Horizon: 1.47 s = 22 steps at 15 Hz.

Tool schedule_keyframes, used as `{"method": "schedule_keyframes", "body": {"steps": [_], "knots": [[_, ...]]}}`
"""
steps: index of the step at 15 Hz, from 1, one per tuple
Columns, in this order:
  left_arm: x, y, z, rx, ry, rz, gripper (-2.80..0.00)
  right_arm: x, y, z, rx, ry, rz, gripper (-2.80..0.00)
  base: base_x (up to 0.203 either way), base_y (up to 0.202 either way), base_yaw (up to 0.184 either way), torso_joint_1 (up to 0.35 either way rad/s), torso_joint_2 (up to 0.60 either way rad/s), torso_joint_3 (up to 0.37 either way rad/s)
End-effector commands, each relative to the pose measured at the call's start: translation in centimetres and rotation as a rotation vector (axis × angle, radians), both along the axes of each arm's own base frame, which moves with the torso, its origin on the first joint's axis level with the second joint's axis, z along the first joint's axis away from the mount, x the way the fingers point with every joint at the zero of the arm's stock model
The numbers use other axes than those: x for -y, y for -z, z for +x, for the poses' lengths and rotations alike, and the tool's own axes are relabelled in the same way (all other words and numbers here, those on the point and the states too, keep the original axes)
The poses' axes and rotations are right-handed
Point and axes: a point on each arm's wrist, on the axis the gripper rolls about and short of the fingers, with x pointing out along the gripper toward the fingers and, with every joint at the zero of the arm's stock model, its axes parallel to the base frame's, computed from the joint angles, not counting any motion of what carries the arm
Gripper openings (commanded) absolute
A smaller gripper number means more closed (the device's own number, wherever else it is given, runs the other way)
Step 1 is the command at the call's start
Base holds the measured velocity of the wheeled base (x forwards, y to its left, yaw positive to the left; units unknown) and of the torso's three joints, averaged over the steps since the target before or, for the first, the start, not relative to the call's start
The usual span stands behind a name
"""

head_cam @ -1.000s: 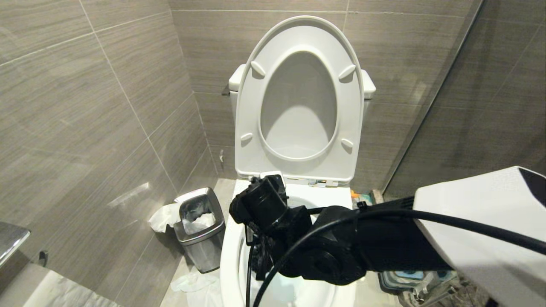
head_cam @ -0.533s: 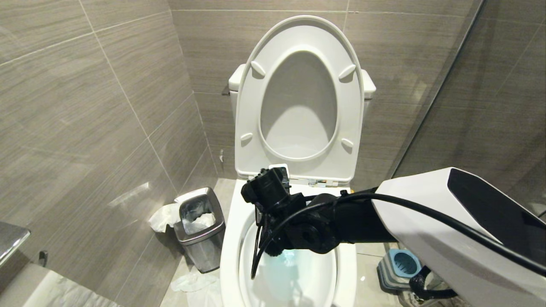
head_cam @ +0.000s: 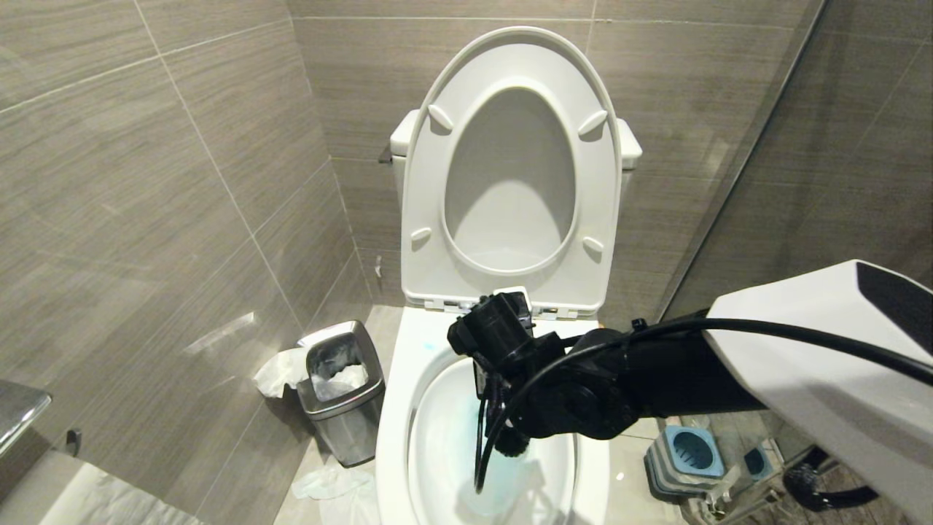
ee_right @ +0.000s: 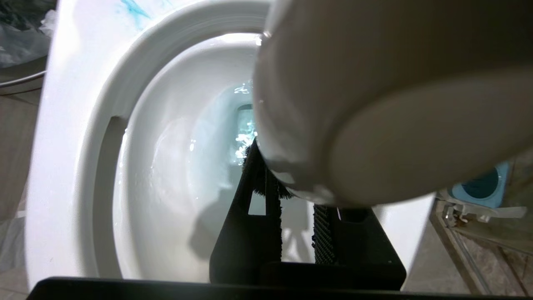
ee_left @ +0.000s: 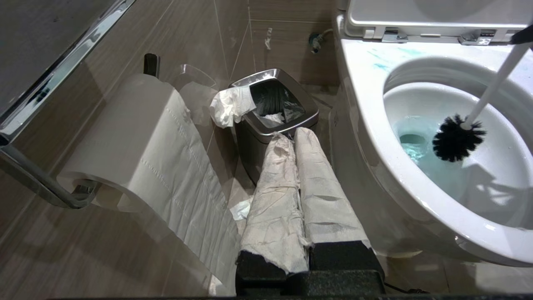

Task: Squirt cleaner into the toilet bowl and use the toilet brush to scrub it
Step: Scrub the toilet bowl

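The toilet bowl (head_cam: 397, 437) fills the lower middle of the head view, seat and lid (head_cam: 510, 168) tipped up against the tank. The cleaner (ee_left: 416, 146) tints the water in the basin turquoise, and blue streaks lie on the back of the rim. The right arm reaches in from the right, its end effector (ee_right: 291, 208) pinching the toilet brush (ee_left: 458, 137) by the white handle; the dark bristle head sits low in the basin, beside the drain opening, at or just above the tinted water.

The main risk, as I judge it, is the grip. The handle is slim, smooth and long, so a hard push of the bristles against porcelain could twist it between the fingers or make it slide. A second risk is splashing: quick strokes in the water could throw blue liquid over the rim, which is already marked. The arm's dangling black cable (head_cam: 481, 445) hangs down inside the bowl near the brush and could dip into the water or snag on the handle. The raised seat stands close behind the wrist, so a backward stroke could knock it.

To the left of the bowl stands a small steel waste bin (head_cam: 342, 390) with tissue spilling over its edge, and more paper lies on the floor. The brush's grey-and-blue base (head_cam: 689, 456) waits on the floor to the right. The left end effector (ee_left: 297, 187), fingers wrapped in white paper and pressed together, is parked low beside the bowl, next to a toilet roll (ee_left: 137, 137) on its holder.
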Motion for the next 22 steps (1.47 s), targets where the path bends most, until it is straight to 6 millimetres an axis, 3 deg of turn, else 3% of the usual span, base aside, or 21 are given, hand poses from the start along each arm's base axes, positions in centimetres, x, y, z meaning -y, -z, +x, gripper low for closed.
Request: {"method": "schedule_keyframes", "body": {"steps": [1, 4, 8, 14, 17, 19, 22], "knots": [[0.0, 0.0, 0.0, -0.001, 0.000, 0.000, -2.80, 1.3, -3.1, -2.0, 0.032, -0.011, 0.032, -2.80, 0.000, 0.000, 0.000, 0.000, 0.00, 0.000], [0.0, 0.0, 0.0, -0.002, 0.001, 0.000, -2.80, 0.9, -2.4, -2.2, 0.019, -0.023, 0.025, -2.80, 0.000, 0.000, 0.000, 0.000, 0.00, 0.000], [0.0, 0.0, 0.0, -0.003, -0.001, 0.000, -2.80, -0.7, 0.1, -0.5, 0.001, -0.014, 0.012, -2.80, 0.000, 0.000, 0.000, 0.000, 0.00, 0.000], [0.0, 0.0, 0.0, -0.002, 0.000, 0.000, -2.80, -3.7, 7.3, 4.4, -0.022, 0.022, -0.019, -2.80, 0.000, 0.000, 0.000, 0.000, 0.00, 0.000], [0.0, 0.0, 0.0, -0.002, 0.001, 0.000, -2.80, -4.3, 9.0, 5.2, -0.024, 0.028, -0.029, -2.80, 0.000, 0.000, 0.000, 0.000, 0.00, 0.000], [0.0, 0.0, 0.0, -0.001, 0.000, 0.000, -2.80, -4.2, 6.6, 5.0, 0.012, 0.036, 0.003, -2.80, 0.000, 0.000, 0.000, 0.000, 0.00, 0.000], [0.0, 0.0, 0.0, -0.002, 0.000, 0.000, -2.80, -2.9, -1.7, 3.7, 0.119, 0.029, 0.108, -2.80, 0.000, 0.000, 0.000, 0.000, 0.00, 0.000]]}}
